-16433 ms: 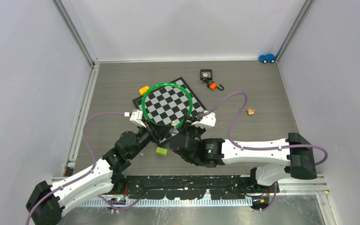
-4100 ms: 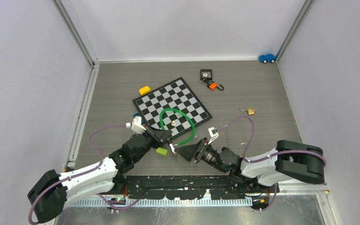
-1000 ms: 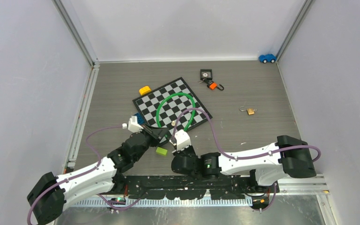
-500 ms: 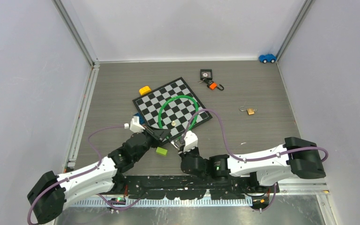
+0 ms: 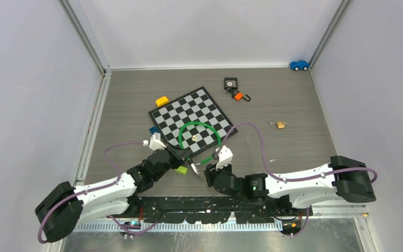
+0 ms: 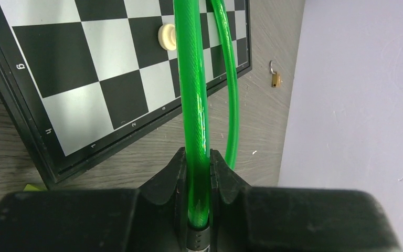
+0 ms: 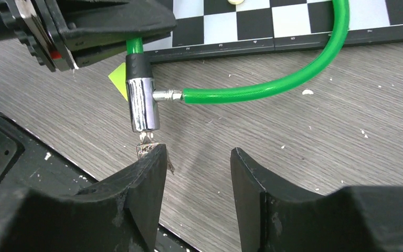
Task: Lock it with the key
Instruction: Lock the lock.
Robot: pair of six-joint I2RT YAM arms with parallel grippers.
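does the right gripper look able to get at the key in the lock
Probably yes: the right gripper stands open beside the key, which sticks out bare below the lock cylinder; nothing lies between.

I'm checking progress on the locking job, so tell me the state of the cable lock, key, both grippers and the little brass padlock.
green cable lock: loop closed, end seated in its cylinder
key: inserted in the cylinder
left gripper: shut on the green cable lock
right gripper: open, close to the key, not gripping it
brass padlock: shackle looks open
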